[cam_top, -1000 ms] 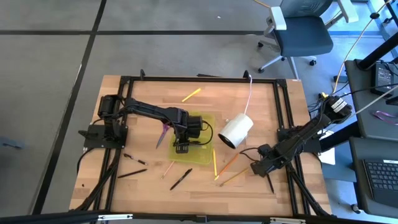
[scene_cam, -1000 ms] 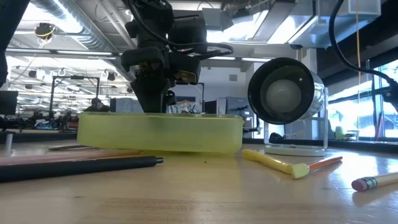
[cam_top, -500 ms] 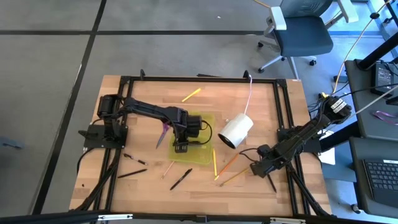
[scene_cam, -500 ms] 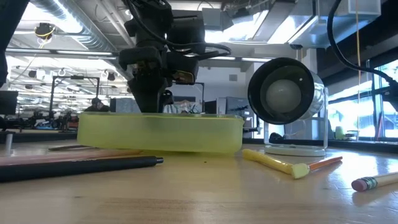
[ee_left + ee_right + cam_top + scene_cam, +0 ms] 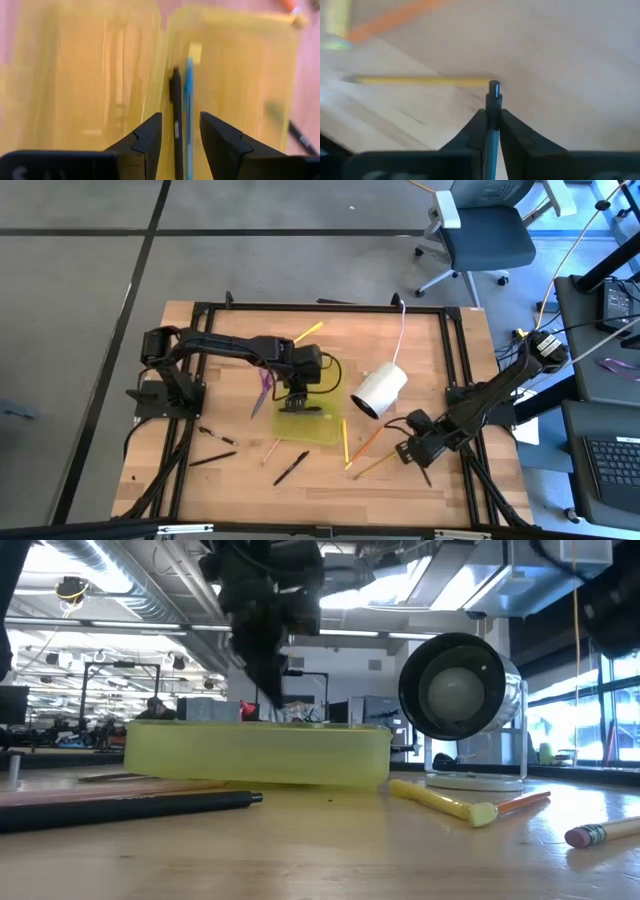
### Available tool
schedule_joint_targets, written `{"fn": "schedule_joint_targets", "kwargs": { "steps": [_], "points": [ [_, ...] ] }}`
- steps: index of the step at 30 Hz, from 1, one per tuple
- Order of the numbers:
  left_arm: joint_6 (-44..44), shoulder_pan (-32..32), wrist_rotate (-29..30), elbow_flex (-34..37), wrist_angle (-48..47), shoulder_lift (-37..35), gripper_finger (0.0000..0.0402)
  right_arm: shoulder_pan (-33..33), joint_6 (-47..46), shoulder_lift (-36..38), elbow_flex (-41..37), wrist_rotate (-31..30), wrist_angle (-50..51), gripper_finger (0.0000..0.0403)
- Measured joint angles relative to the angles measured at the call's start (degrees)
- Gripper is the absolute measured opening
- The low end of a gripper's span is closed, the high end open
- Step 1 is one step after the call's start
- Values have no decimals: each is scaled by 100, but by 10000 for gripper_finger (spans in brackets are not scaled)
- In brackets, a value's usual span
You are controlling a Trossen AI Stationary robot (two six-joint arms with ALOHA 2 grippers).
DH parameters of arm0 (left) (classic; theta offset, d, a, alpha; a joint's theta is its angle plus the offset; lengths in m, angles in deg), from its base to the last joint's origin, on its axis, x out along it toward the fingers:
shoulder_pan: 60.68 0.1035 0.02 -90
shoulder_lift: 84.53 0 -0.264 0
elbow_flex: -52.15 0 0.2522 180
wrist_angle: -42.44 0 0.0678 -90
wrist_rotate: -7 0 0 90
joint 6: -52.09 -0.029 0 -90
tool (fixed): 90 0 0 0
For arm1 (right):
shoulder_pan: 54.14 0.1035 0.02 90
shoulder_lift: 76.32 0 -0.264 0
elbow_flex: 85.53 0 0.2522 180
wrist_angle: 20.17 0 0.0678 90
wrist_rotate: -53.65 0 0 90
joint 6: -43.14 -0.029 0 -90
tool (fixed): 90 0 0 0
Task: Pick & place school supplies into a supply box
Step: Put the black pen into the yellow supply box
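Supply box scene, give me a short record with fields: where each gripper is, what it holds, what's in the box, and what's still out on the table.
left gripper: open, empty, above the supply box
right gripper: shut on a black pen, low over the table's near right part
in the box: a black pen and a blue pen, side by side
still out: purple scissors, yellow marker, orange pencil, yellow pencil
other: white cylinder right of the box

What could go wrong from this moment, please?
1. The right claw holds a thin dark pen near one end; it may swing or slip during the carry to the supply box.
2. The white cylinder lies between that claw and the box, so the arm could knock it.
3. The left claw, open above the box, might obstruct the drop.
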Motion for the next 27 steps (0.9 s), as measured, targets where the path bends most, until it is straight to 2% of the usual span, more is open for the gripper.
{"fn": "schedule_joint_targets", "kwargs": {
  "steps": [4, 9, 11, 17, 21, 27],
  "points": [
    [5, 76, -268, -2, 477, -215, 122, 0, 433, 251, 481, -1148, 21, 45],
    [13, 106, -729, -4, 1178, -486, 125, -52, 1342, 453, 1079, -2943, 12, 43],
    [18, 102, -882, -4, 1394, -596, 125, -132, 1805, 463, 1337, -3588, 15, 44],
    [-24, 28, -1284, -9, 2011, -740, 119, -536, 3601, 443, 2016, -4999, -357, 45],
    [-27, -87, -1311, -9, 2285, -733, 118, -849, 5196, 443, 2353, -5383, -1193, 45],
    [-28, -328, -1297, -7, 3131, -709, 115, -1217, 7577, 443, 2488, -5016, -3138, 45]
  ]
}}
